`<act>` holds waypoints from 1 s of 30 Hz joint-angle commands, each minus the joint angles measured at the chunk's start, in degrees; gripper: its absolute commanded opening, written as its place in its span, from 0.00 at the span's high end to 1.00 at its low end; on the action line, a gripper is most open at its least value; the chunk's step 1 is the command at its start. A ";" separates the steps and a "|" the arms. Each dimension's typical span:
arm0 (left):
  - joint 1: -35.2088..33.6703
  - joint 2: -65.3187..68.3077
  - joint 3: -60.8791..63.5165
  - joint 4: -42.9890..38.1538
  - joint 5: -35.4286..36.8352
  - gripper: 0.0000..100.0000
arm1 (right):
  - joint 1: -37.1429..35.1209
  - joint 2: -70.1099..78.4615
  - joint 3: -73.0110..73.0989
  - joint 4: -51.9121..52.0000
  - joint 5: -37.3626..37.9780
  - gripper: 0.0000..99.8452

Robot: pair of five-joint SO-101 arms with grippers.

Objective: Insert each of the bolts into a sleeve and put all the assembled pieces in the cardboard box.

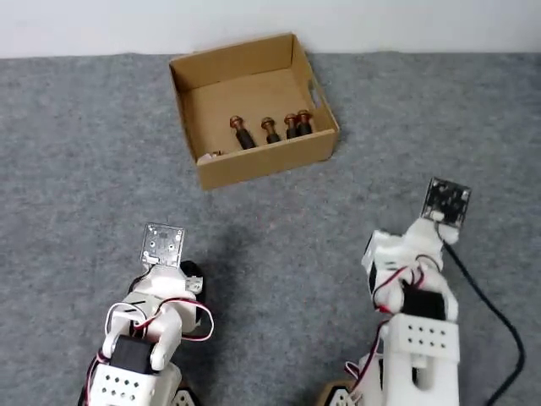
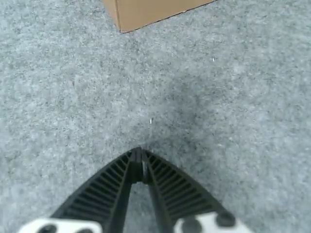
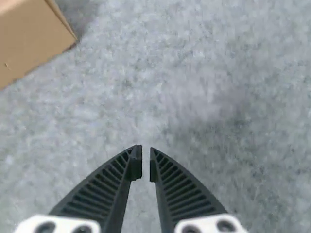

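Four assembled pieces (image 1: 270, 129) in the cardboard box (image 1: 270, 165), nothing in my fingers

Closest to me, my left gripper (image 2: 141, 155) hangs over the grey felt (image 1: 338, 228) with its two ribbed black fingers (image 2: 114, 187) pressed tip to tip and nothing between them. My right gripper (image 3: 146, 162) is drawn in almost as far: a thin slit shows between its fingertips, and only felt shows through it.

From above, my left arm (image 1: 144, 338) sits at the near left of the table and my right arm (image 1: 414, 321) at the near right, well apart. Each carries a small camera board at the wrist, one (image 1: 163, 244) on the left and one (image 1: 446, 201) on the right. Any marking on them is too small to read. Red and white wires loop around both arms, and a black cable (image 1: 490, 304) trails from the right one toward the near edge.

Farther out, a corner of the box shows in my left wrist view (image 2: 150, 12) and a side of it in my right wrist view (image 3: 29, 39), plain brown on both faces. It stands on the felt near the far edge, turned a little askew, close to the pale wall (image 1: 270, 21).

Inside it, the pieces lie in a row along the near wall, each a coppery bolt head on a dark sleeve. The two at the right end lie just beside each other. A small pale thing (image 1: 210, 156) lies in the box's near left corner; I cannot tell what it is.
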 commanded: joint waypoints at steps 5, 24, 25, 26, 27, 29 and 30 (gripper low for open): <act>-0.18 -0.62 -0.31 0.35 -0.35 1.00 | 0.13 -8.40 7.47 -1.10 0.70 0.99; -0.18 -0.62 -0.31 0.35 -0.35 1.00 | -1.10 -36.09 20.40 13.93 8.44 0.99; -0.18 -0.62 -0.31 0.35 -0.35 1.00 | -1.19 -37.14 20.31 16.13 8.44 0.99; -0.18 -0.62 -0.31 0.35 -0.35 1.00 | -1.19 -38.02 20.31 18.24 8.44 0.99; -0.18 -0.62 -0.31 0.35 -0.35 1.00 | -1.10 -38.90 20.22 20.18 8.44 0.99; -0.18 -0.62 -0.31 0.35 -0.35 1.00 | -1.01 -40.04 20.13 23.69 8.70 0.99; -0.18 -0.62 -0.31 0.35 -0.35 1.00 | -1.01 -40.66 20.13 25.36 8.70 0.99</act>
